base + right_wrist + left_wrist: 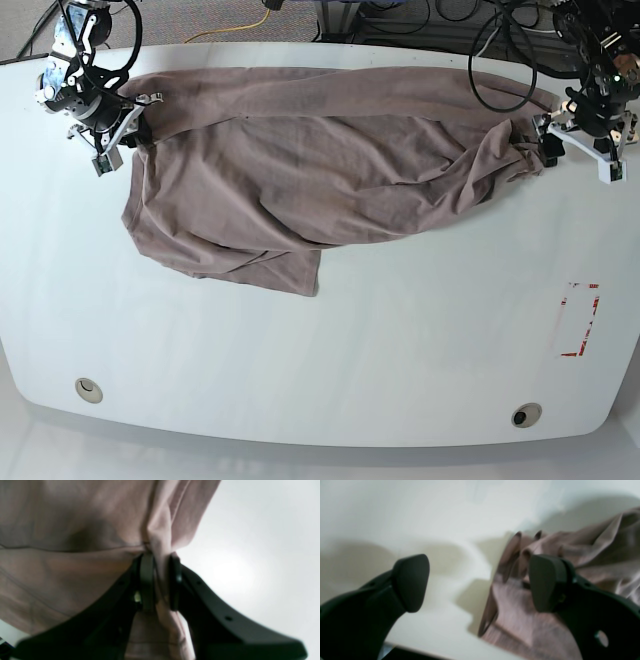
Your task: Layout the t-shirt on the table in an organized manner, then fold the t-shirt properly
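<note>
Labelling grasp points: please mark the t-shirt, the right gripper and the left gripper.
t-shirt (pixel 300 170), base view, middle of the spread cloth.
right gripper (pixel 160 580), right wrist view, pinched fold between its fingertips.
left gripper (pixel 480 582), left wrist view, open gap between its fingertips.

Glossy white table (pixel 400 350), rumpled mauve-brown t-shirt (pixel 300 160) spread across its far half, red tape marks (pixel 578 320) near right edge

Matte black jaws with rounded pads — white wrist brackets, black cables (looped overhead).
</note>
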`<action>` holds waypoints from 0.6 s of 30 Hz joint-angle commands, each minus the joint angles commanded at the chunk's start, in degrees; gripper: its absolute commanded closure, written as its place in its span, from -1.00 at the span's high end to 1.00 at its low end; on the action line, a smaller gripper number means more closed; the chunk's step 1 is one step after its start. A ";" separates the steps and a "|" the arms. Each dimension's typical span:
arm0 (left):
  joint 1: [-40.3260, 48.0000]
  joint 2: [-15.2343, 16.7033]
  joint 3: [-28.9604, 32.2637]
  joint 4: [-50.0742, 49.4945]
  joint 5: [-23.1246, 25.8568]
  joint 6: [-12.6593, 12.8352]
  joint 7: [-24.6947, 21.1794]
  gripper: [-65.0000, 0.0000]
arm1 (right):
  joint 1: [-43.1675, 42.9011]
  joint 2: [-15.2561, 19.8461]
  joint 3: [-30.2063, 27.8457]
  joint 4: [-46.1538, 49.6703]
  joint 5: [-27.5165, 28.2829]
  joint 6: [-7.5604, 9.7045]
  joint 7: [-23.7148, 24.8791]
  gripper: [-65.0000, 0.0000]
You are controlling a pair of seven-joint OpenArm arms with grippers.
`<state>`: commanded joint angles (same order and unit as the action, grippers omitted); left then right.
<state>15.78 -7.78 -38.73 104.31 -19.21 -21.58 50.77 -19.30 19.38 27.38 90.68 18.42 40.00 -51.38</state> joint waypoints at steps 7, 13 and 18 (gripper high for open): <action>-0.18 0.00 3.78 -0.09 -0.09 0.00 0.00 0.84 | 0.00 0.00 0.00 0.00 0.00 0.00 0.00 -0.73; -1.05 0.09 7.74 -0.18 0.00 0.18 0.09 0.84 | 0.00 0.00 0.00 0.00 0.00 0.00 0.00 -0.73; -1.32 1.32 8.18 -0.18 0.09 0.26 0.09 0.84 | 0.00 0.00 0.00 0.00 0.00 0.00 0.00 -0.73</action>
<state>14.46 -6.46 -30.55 104.13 -19.12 -21.32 50.86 -19.30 19.38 27.38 90.68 18.42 40.00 -51.38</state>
